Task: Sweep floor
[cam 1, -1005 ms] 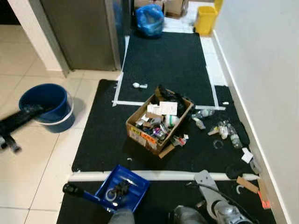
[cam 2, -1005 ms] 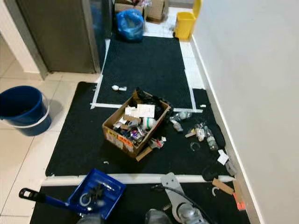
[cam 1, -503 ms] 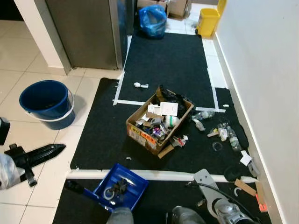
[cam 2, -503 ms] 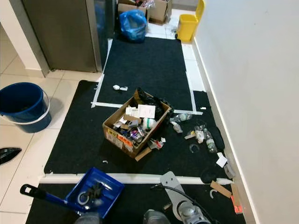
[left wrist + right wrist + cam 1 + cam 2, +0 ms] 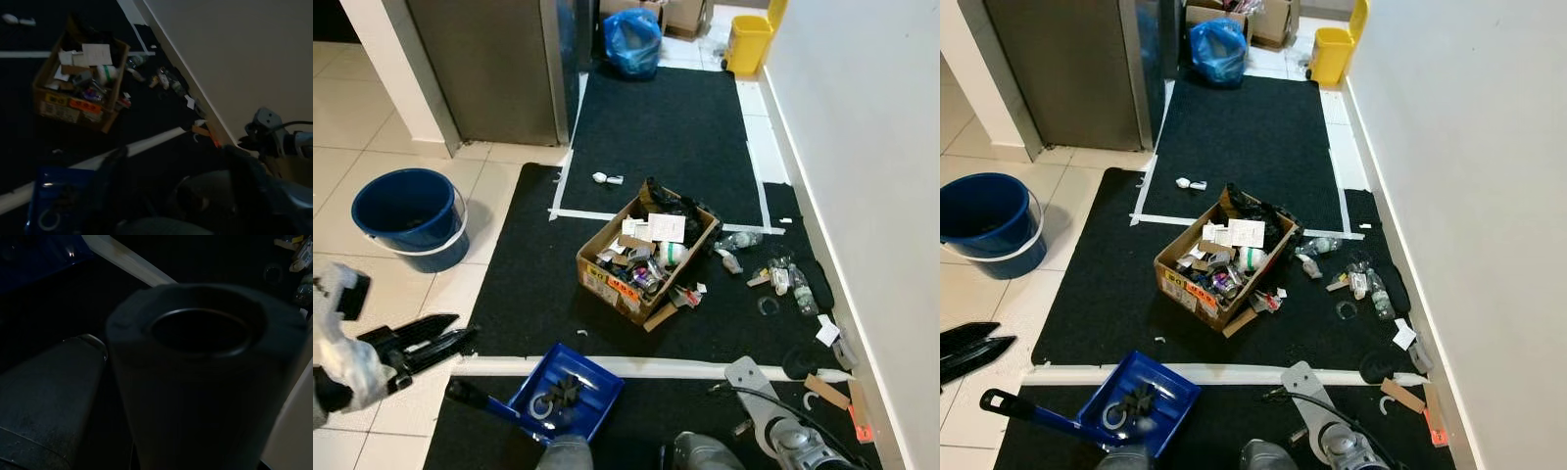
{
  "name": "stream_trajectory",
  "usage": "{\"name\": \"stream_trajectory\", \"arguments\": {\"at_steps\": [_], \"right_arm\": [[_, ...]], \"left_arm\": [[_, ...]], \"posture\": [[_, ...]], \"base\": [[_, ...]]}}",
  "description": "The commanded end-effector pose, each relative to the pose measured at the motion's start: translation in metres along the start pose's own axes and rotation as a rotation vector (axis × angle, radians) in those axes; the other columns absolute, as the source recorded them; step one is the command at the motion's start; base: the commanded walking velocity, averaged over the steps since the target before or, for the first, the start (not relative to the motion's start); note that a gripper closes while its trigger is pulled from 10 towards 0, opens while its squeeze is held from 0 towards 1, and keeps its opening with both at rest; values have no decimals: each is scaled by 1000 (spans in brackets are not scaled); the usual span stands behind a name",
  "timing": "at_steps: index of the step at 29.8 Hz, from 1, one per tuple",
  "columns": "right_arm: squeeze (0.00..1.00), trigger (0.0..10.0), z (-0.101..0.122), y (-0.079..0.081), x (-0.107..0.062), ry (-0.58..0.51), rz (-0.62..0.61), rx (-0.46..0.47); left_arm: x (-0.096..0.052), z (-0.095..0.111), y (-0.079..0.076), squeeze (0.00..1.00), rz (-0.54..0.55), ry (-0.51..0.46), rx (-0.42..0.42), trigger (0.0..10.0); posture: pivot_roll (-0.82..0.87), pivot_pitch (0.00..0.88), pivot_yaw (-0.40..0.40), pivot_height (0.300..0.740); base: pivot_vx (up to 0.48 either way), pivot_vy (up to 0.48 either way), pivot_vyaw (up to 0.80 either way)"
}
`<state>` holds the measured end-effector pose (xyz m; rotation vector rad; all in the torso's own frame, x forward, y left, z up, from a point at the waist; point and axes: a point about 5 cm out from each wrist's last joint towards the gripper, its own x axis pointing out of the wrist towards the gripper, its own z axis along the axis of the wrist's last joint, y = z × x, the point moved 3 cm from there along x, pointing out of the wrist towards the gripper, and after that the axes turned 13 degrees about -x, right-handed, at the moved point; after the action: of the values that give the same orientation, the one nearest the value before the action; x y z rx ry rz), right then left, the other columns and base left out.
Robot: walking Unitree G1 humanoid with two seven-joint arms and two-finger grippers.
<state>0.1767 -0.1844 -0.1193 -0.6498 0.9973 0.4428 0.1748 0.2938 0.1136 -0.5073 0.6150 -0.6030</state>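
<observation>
**Sweeping barely begun, most litter still on the mat**

Although our left gripper (image 5: 435,343) is raised at eight o'clock of the scene, its two black fingers lie slightly parted and grasp nothing. Our right arm hangs by the lower edge at five o'clock; we cannot tell how its fingers stand. Just beyond the left fingertips, at seven o'clock, the blue dustpan (image 5: 566,394) rests on the black mat (image 5: 529,284) with a few scraps already in it. Further out, near the centre, the cardboard box (image 5: 644,257) sits full of rubbish. Loose litter (image 5: 781,276) lies scattered at three o'clock along the wall. We judge the task early: that litter remains unswept.
</observation>
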Motion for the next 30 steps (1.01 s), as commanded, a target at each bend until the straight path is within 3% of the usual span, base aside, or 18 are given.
{"name": "stream_trajectory", "arguments": {"at_steps": [1, 4, 8, 13, 16, 30], "right_arm": [[0, 10000, -13, 3, -2, 56, 16, -21], [0, 10000, -14, 4, -2, 58, 20, -25], [0, 10000, -17, 5, -3, 66, 24, -29], [0, 10000, -18, 6, -3, 69, 30, -38], [0, 10000, -16, 6, -2, 64, 32, -44], [0, 10000, -14, 5, -2, 59, 32, -48]], "left_arm": [[2, -6, 3, 1000, 22, 3, -4, 10000], [3, -10, 5, 1000, 51, 20, -1, 10000], [12, -19, -6, 1000, 59, 44, 32, 10000], [11, -19, -7, 1000, 89, 54, 57, 10000], [13, -27, -23, 1000, 36, 140, 73, 10000], [21, -40, -30, 1000, 73, 235, 134, 10000]], "posture": [[275, 0, -75, 740], [276, 0, -71, 740], [282, 0, -72, 740], [290, 7, -75, 740], [298, 14, -79, 740], [300, 20, -82, 740]], "base": [[0, 0, 0], [0, 0, 0], [0, 0, 0], [0, 0, 0], [0, 0, 0], [0, 0, 0]]}}
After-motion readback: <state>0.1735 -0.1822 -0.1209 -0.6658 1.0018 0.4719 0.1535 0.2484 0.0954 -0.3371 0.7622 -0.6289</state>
